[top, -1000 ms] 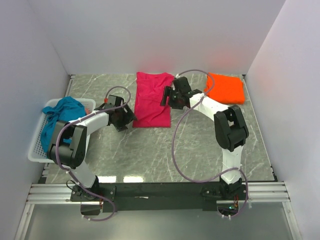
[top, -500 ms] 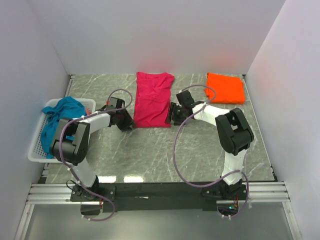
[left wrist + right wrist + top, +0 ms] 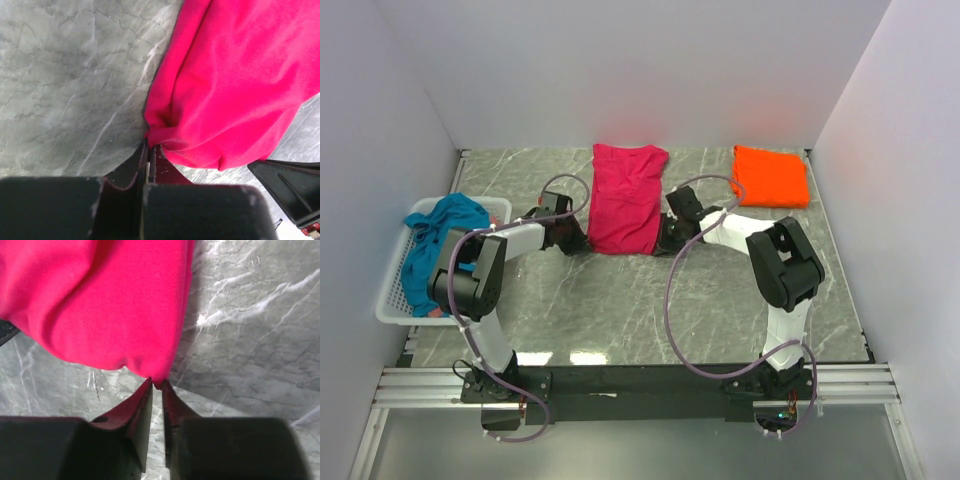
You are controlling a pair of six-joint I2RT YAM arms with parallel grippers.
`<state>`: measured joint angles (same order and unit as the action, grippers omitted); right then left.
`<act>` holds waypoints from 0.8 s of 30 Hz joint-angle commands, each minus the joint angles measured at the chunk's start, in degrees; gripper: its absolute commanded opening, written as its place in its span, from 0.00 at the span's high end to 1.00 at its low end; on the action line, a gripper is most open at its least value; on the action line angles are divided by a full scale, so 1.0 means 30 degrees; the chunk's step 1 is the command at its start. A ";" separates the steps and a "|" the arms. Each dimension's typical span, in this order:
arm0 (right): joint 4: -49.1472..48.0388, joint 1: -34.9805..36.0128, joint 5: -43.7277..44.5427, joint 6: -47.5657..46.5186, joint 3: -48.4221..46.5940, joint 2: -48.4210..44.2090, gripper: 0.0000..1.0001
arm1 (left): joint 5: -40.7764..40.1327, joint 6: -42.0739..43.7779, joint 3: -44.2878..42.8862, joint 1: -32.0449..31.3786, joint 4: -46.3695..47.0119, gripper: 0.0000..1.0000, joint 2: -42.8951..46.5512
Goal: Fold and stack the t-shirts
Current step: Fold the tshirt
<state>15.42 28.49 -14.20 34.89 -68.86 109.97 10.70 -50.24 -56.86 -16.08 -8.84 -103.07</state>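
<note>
- Magenta t-shirt (image 3: 625, 200): lies as a long, narrow strip at the middle rear of the worktop (image 3: 620, 300), with its near hem toward the arms.
- Left pincer (image 3: 151, 149): clenched on the near left corner of the magenta t-shirt, low against the worktop.
- Right pincer (image 3: 156, 384): clenched on the near right corner, with a tuck of cloth pinched at its tips.
- Orange t-shirt (image 3: 772, 177): folded, at the rear right corner, apart from both arms.
- Teal t-shirt (image 3: 432, 245): crumpled in the white basket (image 3: 390, 308) at the left edge.
</note>
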 commanded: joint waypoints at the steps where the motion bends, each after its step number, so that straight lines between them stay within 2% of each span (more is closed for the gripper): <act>1: 0.0046 0.0200 0.0425 0.0292 0.0946 -0.0679 0.87 | -0.0519 0.0428 0.1313 -0.0149 0.0338 0.99 0.0661; 2: 0.0017 0.0258 0.0454 0.0379 0.1328 -0.0913 0.97 | -0.0635 0.0370 0.1665 -0.0236 0.0224 0.99 0.1360; 3: 0.0016 0.0288 0.0600 0.0409 0.1709 -0.1554 1.00 | -0.0695 0.0311 0.2452 -0.0266 0.0048 0.99 0.1715; 8: 0.0074 0.0667 -0.0100 0.0790 0.5721 -0.4918 1.00 | -0.0314 -0.0450 0.6232 -0.1114 -0.0801 0.99 0.5485; 9: 0.0104 0.0814 -0.0160 0.0877 0.6336 -0.5509 1.00 | -0.0285 -0.0625 0.7515 -0.1406 -0.0977 0.99 0.6136; 12: 0.1301 0.1980 -0.0396 0.0907 0.7892 -0.7795 1.00 | -0.0109 -0.1357 0.9016 -0.2782 -0.2264 0.99 0.8889; 16: 0.3149 0.3480 -0.0132 0.1403 0.8714 -1.0344 1.00 | -0.1102 -0.1858 0.8819 -0.5124 -0.5045 0.99 1.3480; 19: 0.3940 0.3482 0.0275 0.1639 0.8775 -1.2249 1.00 | -0.1837 -0.1886 0.7969 -0.5539 -0.6485 0.99 1.5540; 20: 0.4551 0.3424 0.1323 0.1553 0.8542 -1.2949 1.00 | -0.2215 -0.1916 0.7561 -0.5511 -0.6545 0.99 1.6562; 23: 0.5666 0.3131 0.2503 0.0647 0.6845 -1.3570 1.00 | -0.3269 -0.2092 0.6304 -0.5540 -0.7187 0.99 1.7361; 24: 0.5874 0.2985 0.3028 0.0383 0.5970 -1.3630 1.00 | -0.4346 -0.2092 0.5891 -0.5540 -0.7712 0.99 1.7334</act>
<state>29.02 38.52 -10.92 38.15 -44.93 70.94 4.47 -55.55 -34.44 -32.51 -28.12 -52.03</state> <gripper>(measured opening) 0.007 0.021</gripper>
